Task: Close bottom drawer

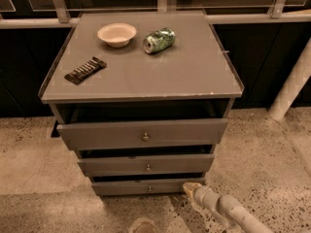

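Note:
The bottom drawer [146, 187] is the lowest of three grey-brown drawers in a small cabinet. Its slim front with a small brass knob [149, 189] stands a little way out, with a dark gap above it. My gripper [190, 188] comes in from the lower right on a pale arm [228, 210]. Its tip sits at the right end of the bottom drawer's front, touching or nearly touching it.
The middle drawer [146, 165] and top drawer [143, 134] stand further out. On the cabinet top [194, 72] lie a white bowl [116, 34], a crushed green can [159, 40] and a dark snack bar [85, 70]. Speckled floor lies around; a white post [291, 84] leans at the right.

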Motion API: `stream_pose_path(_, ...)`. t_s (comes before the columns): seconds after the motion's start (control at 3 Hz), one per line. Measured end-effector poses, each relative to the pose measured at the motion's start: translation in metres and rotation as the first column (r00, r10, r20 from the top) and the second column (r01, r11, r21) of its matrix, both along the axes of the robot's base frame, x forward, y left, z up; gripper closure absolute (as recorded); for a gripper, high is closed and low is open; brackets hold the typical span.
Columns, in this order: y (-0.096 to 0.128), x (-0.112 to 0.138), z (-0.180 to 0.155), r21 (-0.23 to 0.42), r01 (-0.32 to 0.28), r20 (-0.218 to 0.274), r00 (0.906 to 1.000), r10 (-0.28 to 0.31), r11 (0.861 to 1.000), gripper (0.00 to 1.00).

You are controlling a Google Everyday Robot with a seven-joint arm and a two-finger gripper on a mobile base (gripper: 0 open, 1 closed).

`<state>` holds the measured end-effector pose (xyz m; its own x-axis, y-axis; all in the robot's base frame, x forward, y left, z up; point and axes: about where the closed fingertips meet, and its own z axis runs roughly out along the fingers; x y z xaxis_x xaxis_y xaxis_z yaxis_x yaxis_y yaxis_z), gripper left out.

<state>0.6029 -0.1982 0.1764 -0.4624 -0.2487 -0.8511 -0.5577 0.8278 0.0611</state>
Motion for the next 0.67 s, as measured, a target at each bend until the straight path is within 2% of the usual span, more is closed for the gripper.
stream_pose_path(0.33,0.000,-0.003,0.000,0.000,-0.001,0.000,1.0000,0.001,1.000,1.00)
stream_pose_path(0.67,-0.023,-0.042,0.014,0.009,-0.057,0.018,0.9982,0.057,0.998,1.00)
